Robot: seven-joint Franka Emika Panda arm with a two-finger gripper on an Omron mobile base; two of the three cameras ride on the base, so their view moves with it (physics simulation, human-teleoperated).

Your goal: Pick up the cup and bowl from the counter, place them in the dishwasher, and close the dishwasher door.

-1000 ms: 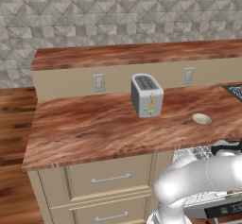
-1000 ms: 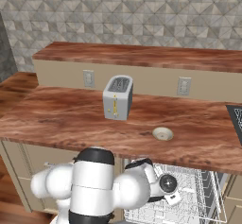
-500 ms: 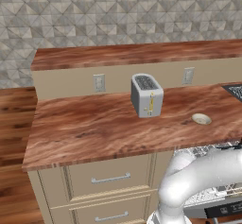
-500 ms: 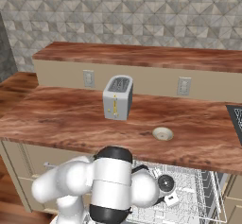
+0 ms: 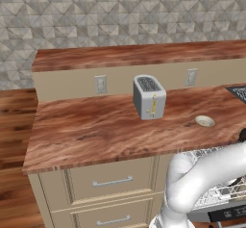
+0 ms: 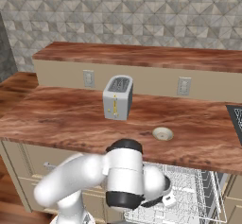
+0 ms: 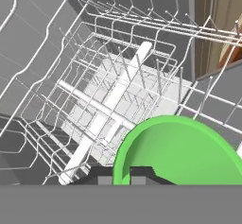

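Observation:
My gripper (image 7: 128, 175) is shut on the rim of a green cup (image 7: 184, 154), which fills the lower right of the hand view. The cup hangs just above the white wire rack (image 7: 108, 90) of the open dishwasher (image 6: 194, 190). A small cream bowl (image 5: 204, 121) (image 6: 162, 133) sits on the reddish-brown counter (image 5: 96, 131), right of the toaster. My white arm (image 6: 123, 176) bends down in front of the counter's edge and hides the hand in the right base view. The dishwasher door (image 5: 226, 214) is down, its dark control strip showing at the lower right.
A silver toaster (image 5: 149, 97) (image 6: 117, 97) stands mid-counter in front of the raised ledge (image 5: 134, 56) with two wall outlets. Beige drawers (image 5: 110, 181) lie left of the dishwasher. A dark stovetop corner (image 5: 239, 92) is at the right edge.
The arm has swung further right and higher over the dishwasher rack. The bowl and toaster have not moved.

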